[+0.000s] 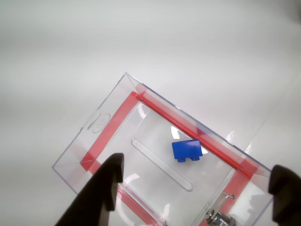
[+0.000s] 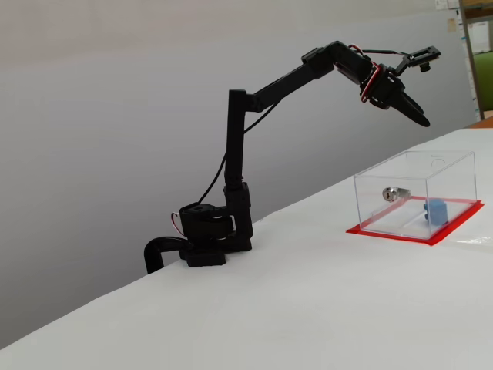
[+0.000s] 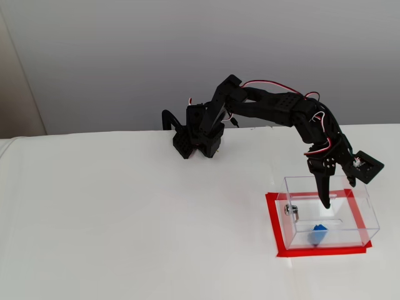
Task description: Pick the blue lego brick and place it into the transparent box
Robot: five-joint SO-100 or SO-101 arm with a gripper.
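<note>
1. The blue lego brick (image 1: 187, 150) lies inside the transparent box (image 1: 108, 110), on its floor. It looks like the job is done.
2. The gripper (image 1: 197, 188) hangs above the box with its two fingers wide apart and nothing between them, probably because it let the brick drop.
3. The box sits on a red base (image 3: 273, 225) on the white table (image 3: 125, 219), to the right in both fixed views.
4. I can read no words anywhere.
</note>
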